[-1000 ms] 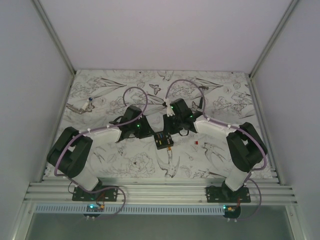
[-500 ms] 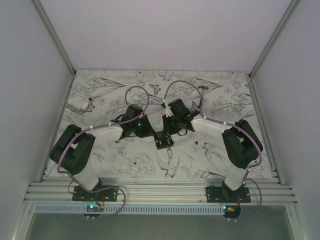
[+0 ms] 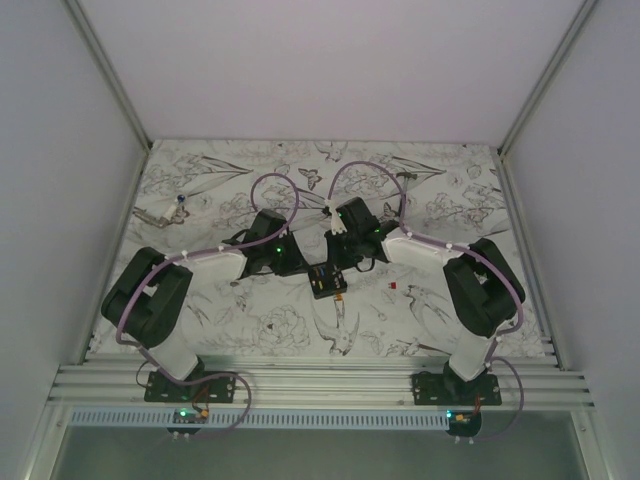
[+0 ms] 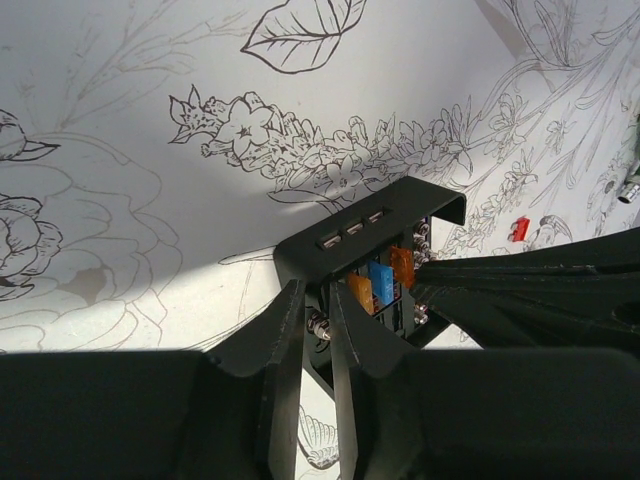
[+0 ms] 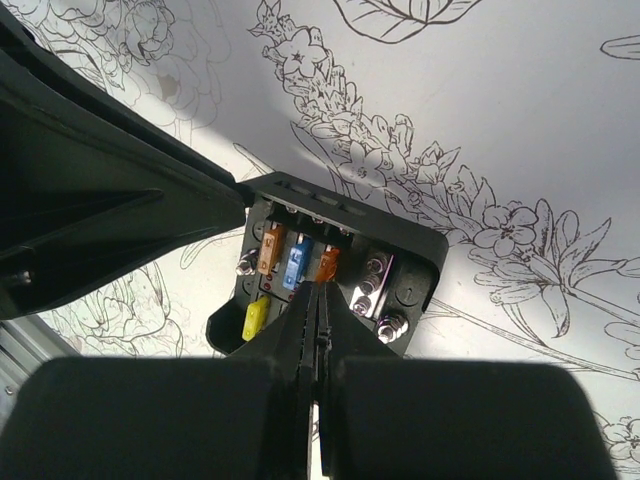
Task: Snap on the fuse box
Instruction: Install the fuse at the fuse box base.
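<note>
The fuse box [image 3: 326, 281] is a small black box lying on the patterned table between both grippers. In the left wrist view the fuse box [image 4: 372, 232] shows orange and blue fuses. My left gripper [image 4: 315, 300] is at the box's far left corner, with a screw terminal between the fingers; in the top view the left gripper [image 3: 300, 264] is at the box's left. In the right wrist view the fuse box [image 5: 400, 262] faces up with orange, blue, red-orange and yellow fuses. My right gripper [image 5: 318, 288] is shut, its tips touching the red-orange fuse [image 5: 326, 264].
A small red piece [image 3: 392, 286] lies on the table right of the box; it also shows in the left wrist view [image 4: 518, 229]. A small tool [image 3: 160, 212] lies at the far left. White walls enclose the table on three sides.
One second ago the right arm's elbow stood further right and has since swung in to the left. The left arm shifted slightly. The fuse box has stayed in place.
</note>
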Action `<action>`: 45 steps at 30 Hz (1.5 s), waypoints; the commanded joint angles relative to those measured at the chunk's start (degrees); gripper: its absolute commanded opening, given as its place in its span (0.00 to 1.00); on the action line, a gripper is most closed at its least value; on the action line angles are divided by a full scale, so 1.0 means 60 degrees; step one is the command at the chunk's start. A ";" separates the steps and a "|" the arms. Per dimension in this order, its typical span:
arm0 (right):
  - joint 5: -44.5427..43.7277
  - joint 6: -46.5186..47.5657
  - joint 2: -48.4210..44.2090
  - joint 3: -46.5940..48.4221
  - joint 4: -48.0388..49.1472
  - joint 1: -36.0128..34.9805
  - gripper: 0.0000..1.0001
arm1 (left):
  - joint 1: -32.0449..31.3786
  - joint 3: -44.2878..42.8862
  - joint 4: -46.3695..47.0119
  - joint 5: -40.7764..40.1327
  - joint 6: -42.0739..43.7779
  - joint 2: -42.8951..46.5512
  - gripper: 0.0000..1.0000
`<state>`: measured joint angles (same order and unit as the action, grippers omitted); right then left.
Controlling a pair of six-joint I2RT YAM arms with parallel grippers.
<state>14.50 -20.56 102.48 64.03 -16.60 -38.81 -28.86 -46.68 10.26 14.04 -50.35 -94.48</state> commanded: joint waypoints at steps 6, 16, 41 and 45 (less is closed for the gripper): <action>-0.1259 0.0426 0.0515 -0.0194 -0.1433 0.0006 0.00 | 0.0050 0.0061 -0.0216 -0.0084 -0.0002 -0.0194 0.16; -0.1527 0.0693 -0.0157 -0.0415 -0.1021 -0.0194 0.03 | 0.0042 0.0218 -0.0218 -0.0168 -0.0115 -0.0057 0.15; -0.0338 0.0070 0.0596 0.0949 -0.0462 -0.0192 0.16 | -0.0068 0.0309 -0.0216 -0.0378 -0.0426 0.0075 0.17; -0.0333 0.0061 0.0536 0.0890 -0.0635 -0.0183 0.11 | -0.0095 0.0294 -0.0216 -0.0406 -0.0456 0.0107 0.17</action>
<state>11.57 -19.38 105.71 68.60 -19.33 -39.88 -29.02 -46.13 10.72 13.34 -52.97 -94.76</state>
